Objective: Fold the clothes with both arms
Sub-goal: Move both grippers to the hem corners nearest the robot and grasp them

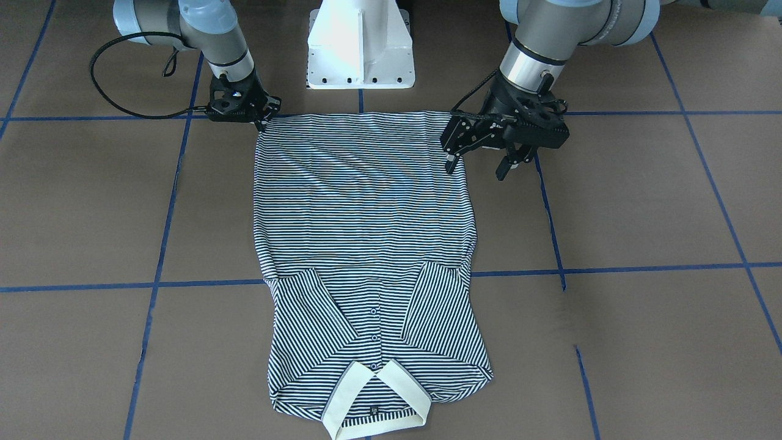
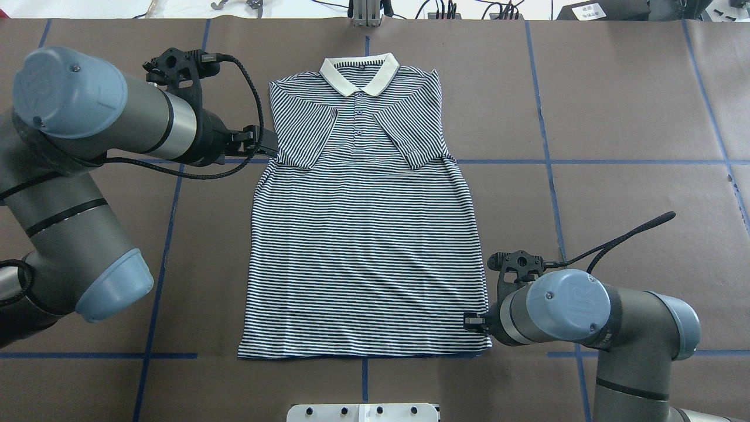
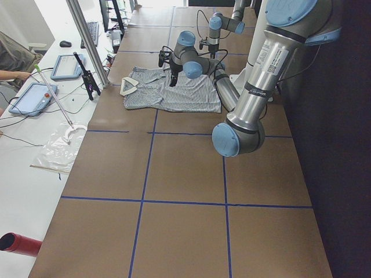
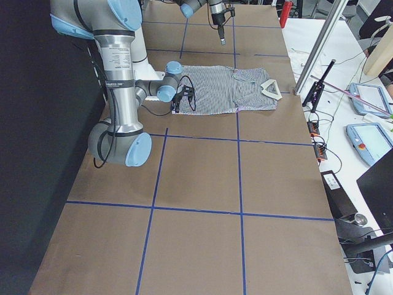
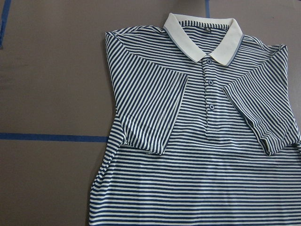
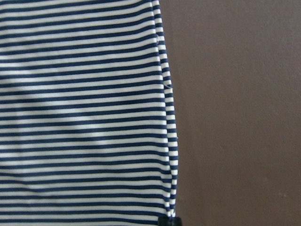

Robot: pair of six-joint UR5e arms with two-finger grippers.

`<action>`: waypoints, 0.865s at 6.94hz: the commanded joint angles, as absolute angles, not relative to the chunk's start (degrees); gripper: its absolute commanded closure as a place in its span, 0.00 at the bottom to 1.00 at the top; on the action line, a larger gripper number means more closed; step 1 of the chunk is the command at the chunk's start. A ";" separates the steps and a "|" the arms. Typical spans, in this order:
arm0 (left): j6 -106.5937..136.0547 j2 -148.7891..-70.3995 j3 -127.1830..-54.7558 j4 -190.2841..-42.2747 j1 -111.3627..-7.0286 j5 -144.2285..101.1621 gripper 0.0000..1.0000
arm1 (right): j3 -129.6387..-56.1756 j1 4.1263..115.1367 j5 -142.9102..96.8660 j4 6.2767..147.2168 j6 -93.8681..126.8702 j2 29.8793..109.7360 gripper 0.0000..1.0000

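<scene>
**Striped shirt flat on the table, one hem corner pinched**

The only writing that could be read was "UR", moulded into the blue joint cap (image 2: 565,296) of the right arm (image 2: 638,319). A printed sticker (image 3: 270,55) ran along the left arm (image 3: 255,87), and a small dark tag (image 1: 374,410) sat inside the neck of the shirt (image 1: 366,201). Both were too small to make out.

The shirt lay face up and smooth on the brown table (image 1: 641,201), across the blue tape lines (image 1: 611,269). Its hem was toward the robot's white base (image 1: 360,49) and its cream collar (image 1: 403,382) was at the far end. It had thin navy-and-white stripes and a short row of small buttons (image 1: 373,312) below the collar. Both short sleeves (image 1: 311,318) were folded inward over the chest, so the body formed a long rectangle.

The right gripper (image 1: 261,122) was down at the hem corner on its side, its fingers drawn together on the cloth. The left gripper (image 1: 476,169) hung above the table by the shirt's other side edge. Its jaws were spread apart and it gripped nothing.
</scene>
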State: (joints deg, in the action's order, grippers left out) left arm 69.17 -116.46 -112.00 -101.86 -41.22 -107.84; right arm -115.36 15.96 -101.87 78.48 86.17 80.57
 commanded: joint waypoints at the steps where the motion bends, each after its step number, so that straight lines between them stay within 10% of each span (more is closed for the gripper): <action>1: 69.69 -115.32 -111.71 -101.95 -40.96 -107.84 0.00 | -117.85 16.08 -101.95 78.40 90.08 80.60 1.00; 6: 108.23 -101.15 -119.18 -96.47 -11.66 -91.86 0.05 | -119.79 17.31 -101.78 77.78 89.56 79.98 1.00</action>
